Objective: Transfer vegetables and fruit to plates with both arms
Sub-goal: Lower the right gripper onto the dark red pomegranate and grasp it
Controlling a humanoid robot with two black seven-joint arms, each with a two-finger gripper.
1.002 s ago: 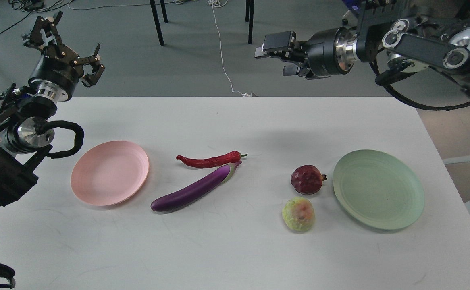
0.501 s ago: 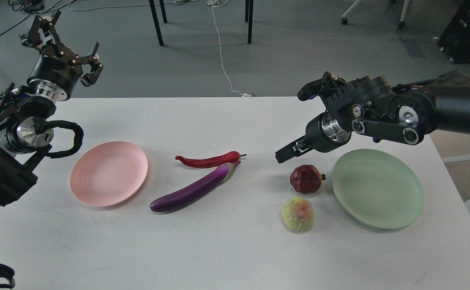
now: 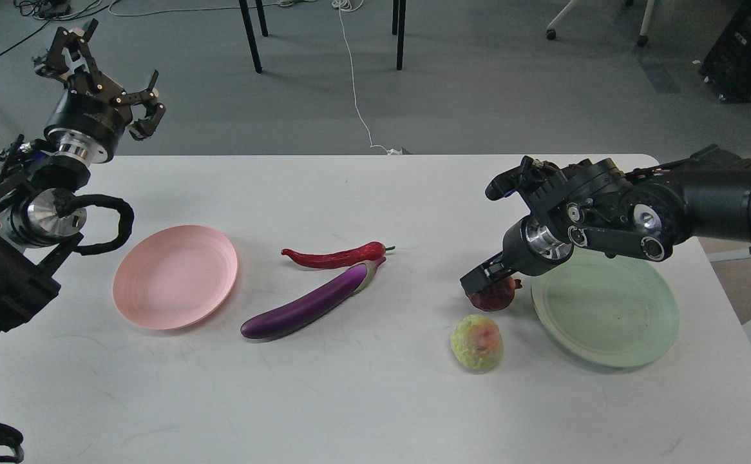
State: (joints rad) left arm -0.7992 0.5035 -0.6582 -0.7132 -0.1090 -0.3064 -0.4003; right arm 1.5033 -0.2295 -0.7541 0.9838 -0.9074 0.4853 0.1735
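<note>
Lowered since the earlier frames, the right gripper (image 3: 486, 281) now sits on the round dark red fruit (image 3: 495, 298), hiding its top; whether the fingers clench it cannot be told. Left gripper (image 3: 102, 74), raised at far left, is spread wide and holds nothing. Counts: two plates, pale pink (image 3: 175, 276) left and pale green (image 3: 605, 302) right; one glossy purple eggplant (image 3: 312, 303); one red chili pepper (image 3: 335, 256) touching it; one bumpy yellow-green fruit (image 3: 477, 343). Surface: white table (image 3: 362, 399); grey floor beyond.
</note>
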